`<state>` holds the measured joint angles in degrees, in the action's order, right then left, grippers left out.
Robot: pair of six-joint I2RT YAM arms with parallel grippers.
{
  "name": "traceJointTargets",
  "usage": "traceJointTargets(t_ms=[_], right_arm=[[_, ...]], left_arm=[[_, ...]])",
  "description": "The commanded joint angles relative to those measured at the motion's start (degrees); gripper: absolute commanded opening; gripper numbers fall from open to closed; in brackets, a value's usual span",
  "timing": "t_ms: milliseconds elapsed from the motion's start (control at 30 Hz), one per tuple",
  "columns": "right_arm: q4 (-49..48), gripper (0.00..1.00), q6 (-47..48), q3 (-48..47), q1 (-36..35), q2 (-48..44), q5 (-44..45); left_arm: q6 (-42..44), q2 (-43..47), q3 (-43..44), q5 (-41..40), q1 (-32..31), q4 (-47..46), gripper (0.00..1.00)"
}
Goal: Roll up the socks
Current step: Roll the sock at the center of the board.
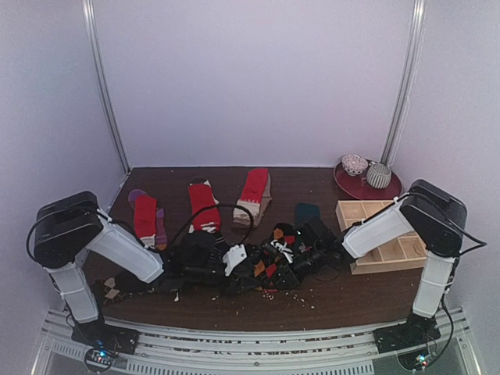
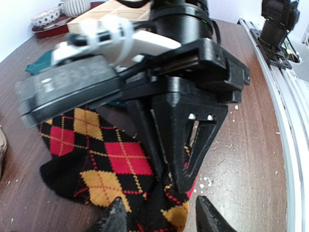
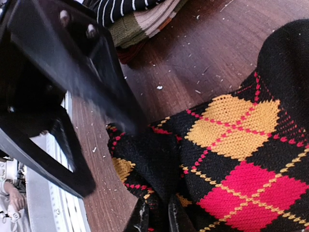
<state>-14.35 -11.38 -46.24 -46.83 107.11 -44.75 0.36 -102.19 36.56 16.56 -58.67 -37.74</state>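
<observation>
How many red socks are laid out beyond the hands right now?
3, in a row at the far side: left red sock, middle red sock, right red sock. Others may be hidden.

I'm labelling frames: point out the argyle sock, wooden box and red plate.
argyle sock (image 2: 123, 157), left wrist view, a red diamond.
wooden box (image 1: 394, 254), top view, near compartments.
red plate (image 1: 361, 190), top view, front rim.

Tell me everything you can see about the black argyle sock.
The argyle sock is soft knit, black with red and orange-yellow diamonds crossed by dotted lines. It lies crumpled on the brown table near its front edge. The right gripper is shut on a fold of it; the left gripper hangs open just above.
</observation>
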Motion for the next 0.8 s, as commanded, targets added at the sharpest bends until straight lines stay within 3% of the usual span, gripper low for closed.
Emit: traceJointTargets(t_ms=[0, 400, 533, 600, 767], right_arm=[[12.7, 0.11, -1.2, 2.8, -0.3, 5.3, 1.8], [12.9, 0.11, -0.4, 3.2, 0.4, 5.9, 1.5], [13.2, 0.12, -0.1, 3.0, 0.5, 6.0, 1.9], [13.1, 0.15, -0.2, 3.0, 0.5, 5.9, 2.2], [9.8, 0.32, -0.2, 4.8, 0.5, -0.2, 5.0]], left_arm=[[2.1, -2.9, 2.3, 3.8, -0.7, -2.1, 0.46], [0.1, -7.3, 2.8, 1.4, -0.7, 1.1, 0.29], [-0.4, -8.0, 3.6, 2.3, -0.7, 1.2, 0.12], [-1.2, -8.1, 4.5, 2.6, -0.7, 2.6, 0.00], [-7.6, -8.1, 7.2, 0.9, -0.5, 12.2, 0.00]])
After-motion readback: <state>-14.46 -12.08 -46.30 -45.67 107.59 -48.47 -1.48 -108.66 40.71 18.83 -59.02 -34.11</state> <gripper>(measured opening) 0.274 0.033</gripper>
